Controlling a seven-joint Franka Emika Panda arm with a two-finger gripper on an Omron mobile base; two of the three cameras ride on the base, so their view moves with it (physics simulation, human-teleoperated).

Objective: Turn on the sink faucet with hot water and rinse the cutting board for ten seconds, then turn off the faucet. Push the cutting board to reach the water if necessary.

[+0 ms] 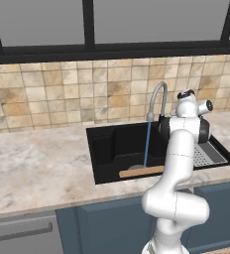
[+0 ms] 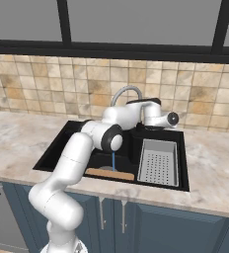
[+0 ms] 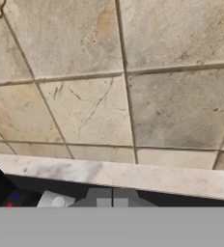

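Our pincer (image 3: 104, 197) is pinched fully closed on nothing, up beside the faucet (image 1: 157, 96) and facing the tiled wall (image 3: 109, 72). Water (image 1: 146, 144) runs in a thin blue stream and lands on the board (image 1: 142, 172), which lies flat along the front of the sink (image 1: 102, 144), left of the drain tray (image 2: 158, 163). We judge the rinse is under way. To do it well, we keep the hand clear of the handle, leave the board alone under the stream, then shut the faucet off.
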